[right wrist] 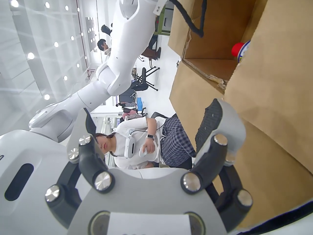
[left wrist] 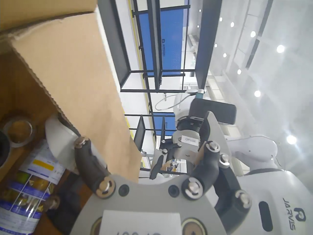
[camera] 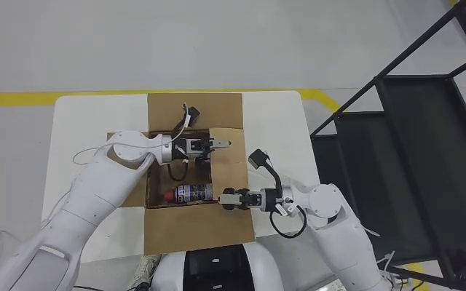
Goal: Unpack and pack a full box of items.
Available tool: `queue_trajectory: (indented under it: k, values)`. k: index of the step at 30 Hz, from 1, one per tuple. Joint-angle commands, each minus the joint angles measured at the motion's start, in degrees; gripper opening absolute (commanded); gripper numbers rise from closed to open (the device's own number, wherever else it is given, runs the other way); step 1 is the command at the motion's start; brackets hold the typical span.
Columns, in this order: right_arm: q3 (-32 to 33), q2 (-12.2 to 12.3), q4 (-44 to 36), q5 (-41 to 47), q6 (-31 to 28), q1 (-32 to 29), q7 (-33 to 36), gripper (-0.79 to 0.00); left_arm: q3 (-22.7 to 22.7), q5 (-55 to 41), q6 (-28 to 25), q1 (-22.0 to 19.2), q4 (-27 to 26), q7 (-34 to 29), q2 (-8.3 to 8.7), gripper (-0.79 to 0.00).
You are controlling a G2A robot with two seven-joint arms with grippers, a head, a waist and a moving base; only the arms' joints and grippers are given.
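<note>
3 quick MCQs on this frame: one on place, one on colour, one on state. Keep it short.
1. Where is the capped bottle?
A. On the table beside the box
B. Lying inside the box
C. In a gripper

2. What colour is the bottle's cap?
A. Red
B. Green
C. Yellow

3. What state is the right gripper in?
A. Shut on the bottle
B. Shut on nothing
C. Open

Answers:
1 B: in the top view the bottle lies on its side between the walls of the box.
2 A: the cap shows red past the cardboard edge in the right wrist view.
3 C: the right gripper has its fingers spread wide with nothing between them.
</note>
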Motion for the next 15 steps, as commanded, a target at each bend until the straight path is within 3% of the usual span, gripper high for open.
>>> queue_trajectory:
  k: [1,6,15]
  values:
    - [-0.03,0.25,-0.12,0.99,-0.13,0.13,1.59,0.000,-1.03,-1.71,-0.34,0.19,-1.18,-1.60,0.10,0.000]
    - [0.78,0.93,-1.92,2.82,-0.81,-1.03,3.80,0.000,0.10,-4.40,2.30,-0.29,-3.57,-4.46,-0.89,0.000]
    - [4.74,2.45,-6.25,5.46,-2.37,-6.81,6.89,0.000,5.19,-10.36,1.07,-4.29,1.36,-7.30,-5.47,0.000]
